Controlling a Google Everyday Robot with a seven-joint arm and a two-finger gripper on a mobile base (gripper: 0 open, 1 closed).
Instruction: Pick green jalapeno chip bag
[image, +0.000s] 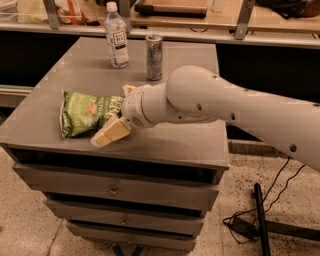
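Over the chip bag (82, 112), gripper (114, 116) hides its end.

Grey drawer cabinet (165, 145): its top lies directly beneath the gripper (114, 116). Speckled floor (30, 230): below the jaws, black cable (240, 225) coiled low to their right. Wooden bench (200, 32): behind the jaws, warmly lit.

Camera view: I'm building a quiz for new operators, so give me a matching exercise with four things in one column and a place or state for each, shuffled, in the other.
1. green jalapeno chip bag
2. water bottle
3. can
4. gripper

A. upright, just right of the bottle
B. open, at the bag's right end
C. lying flat, light green
D. upright, clear, white cap

Pairs: 1-C, 2-D, 3-A, 4-B.
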